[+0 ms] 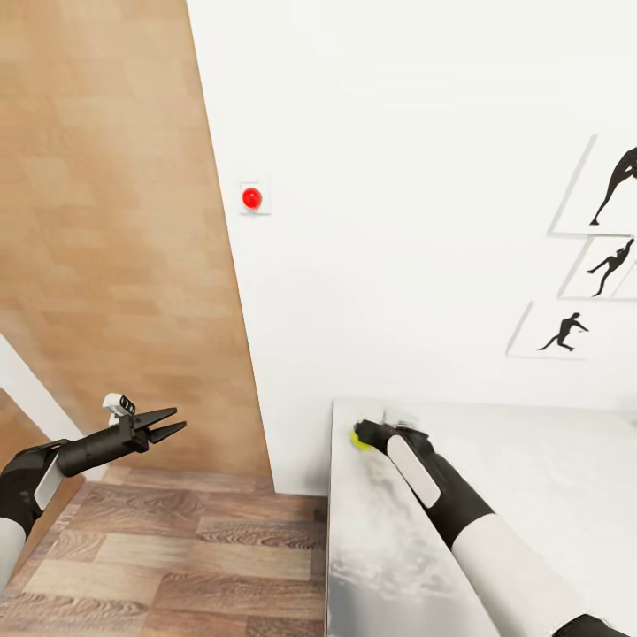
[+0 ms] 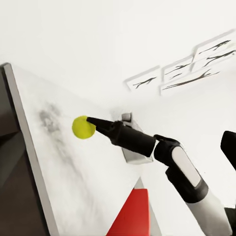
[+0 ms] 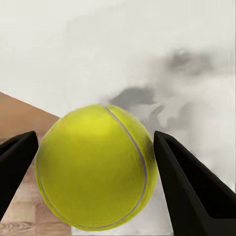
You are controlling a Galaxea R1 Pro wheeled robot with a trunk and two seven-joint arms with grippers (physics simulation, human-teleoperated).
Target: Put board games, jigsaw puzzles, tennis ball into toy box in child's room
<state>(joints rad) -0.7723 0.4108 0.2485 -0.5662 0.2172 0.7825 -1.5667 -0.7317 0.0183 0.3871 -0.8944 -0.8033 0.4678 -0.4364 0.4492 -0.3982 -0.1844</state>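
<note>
The yellow-green tennis ball (image 1: 357,440) (image 2: 83,127) (image 3: 96,172) sits at the far-left corner of the pale grey mottled table (image 1: 540,478), close to the table's edge. My right gripper (image 1: 363,435) (image 3: 96,162) reaches across the table to it, one black finger pressed against each side of the ball. My left gripper (image 1: 180,421) hovers over the wood floor to the left of the table, its fingers slightly apart and holding nothing.
A white wall runs behind the table, with a red round button (image 1: 252,197) and black baseball-player pictures (image 1: 610,265). Brown plank floor (image 1: 177,548) lies left of the table. The left wrist view shows a red shape (image 2: 132,216) beside the table.
</note>
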